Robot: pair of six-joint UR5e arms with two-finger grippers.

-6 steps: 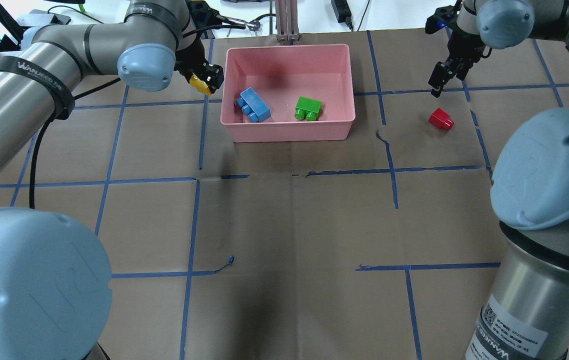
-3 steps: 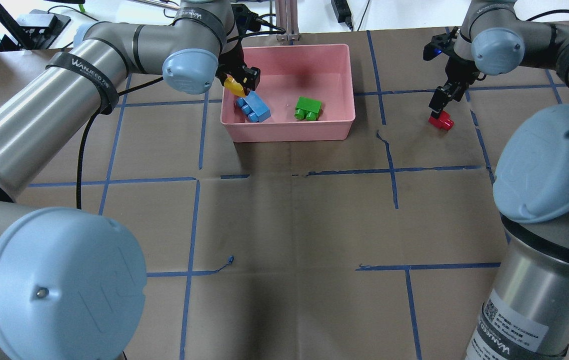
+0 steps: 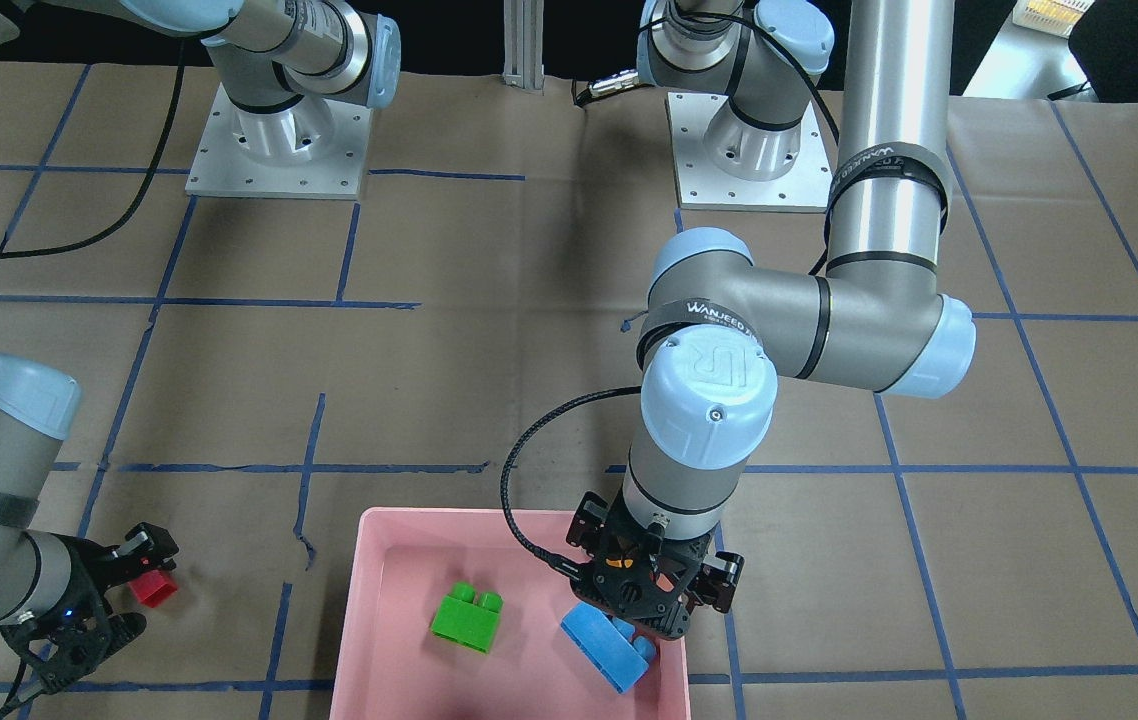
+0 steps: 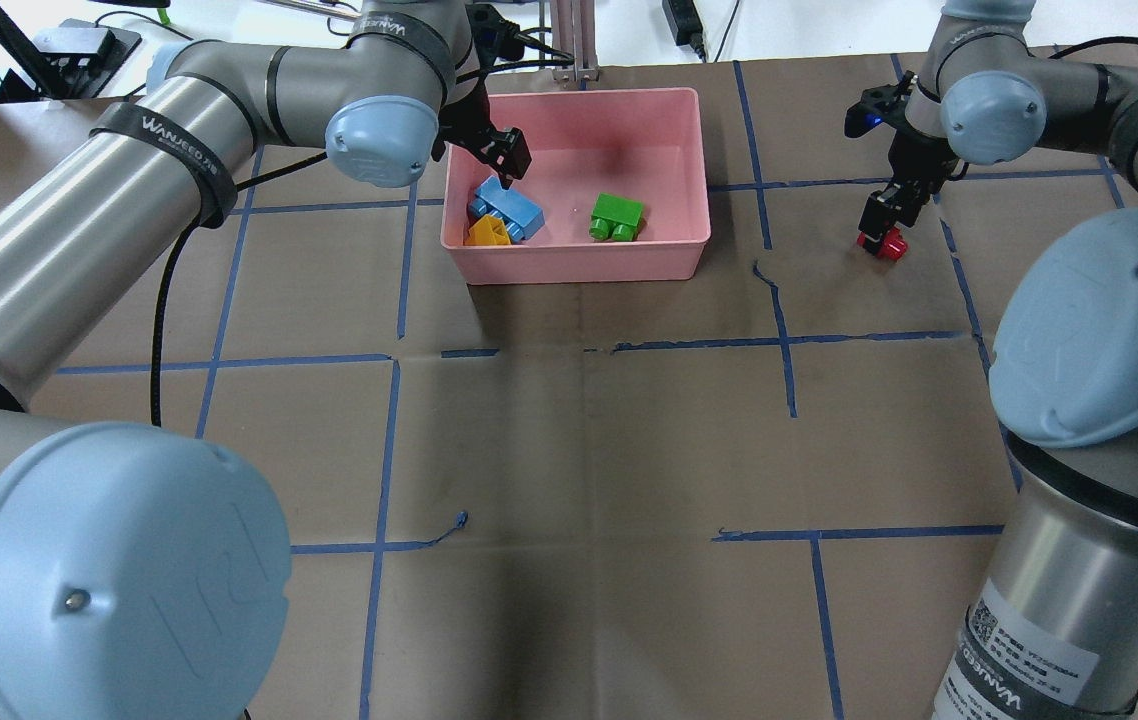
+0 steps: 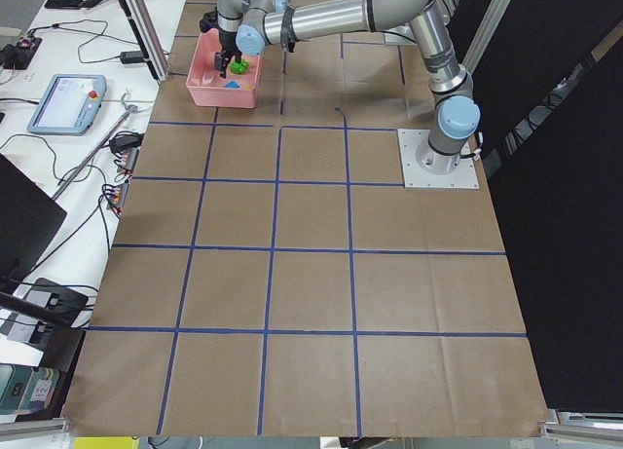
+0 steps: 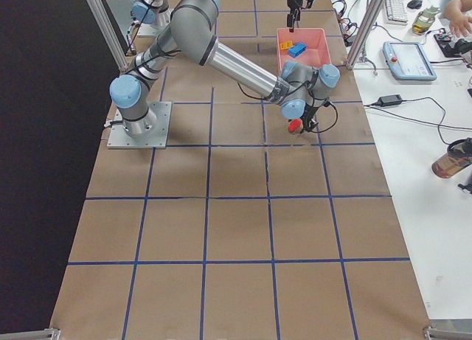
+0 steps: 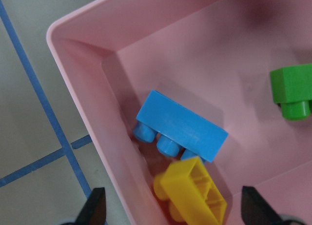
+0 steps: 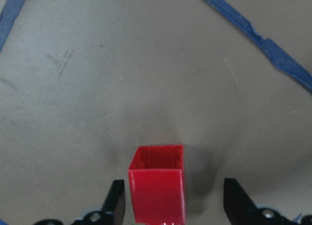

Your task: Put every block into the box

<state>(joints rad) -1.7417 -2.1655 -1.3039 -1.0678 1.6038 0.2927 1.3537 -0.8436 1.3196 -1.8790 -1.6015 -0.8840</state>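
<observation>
Blocks number four: the blue block (image 4: 507, 208), yellow block (image 4: 487, 232) and green block (image 4: 616, 217) lie in the pink box (image 4: 579, 262), and the red block (image 4: 892, 243) sits on the table (image 4: 579, 450). An arm band (image 3: 719, 312) reads WANJEED. The front-facing view hides the yellow block behind the released, empty left claw (image 4: 504, 165). The right wrist view shows the right claw (image 4: 881, 225) spread around the red block.

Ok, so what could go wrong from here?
The red brick sits off-centre between the open fingers of the right tool, nearer one of them, so closing may shove or twist it rather than grip it squarely. It is also the only brick outside the box, so a weak grip could drop it short.
</observation>
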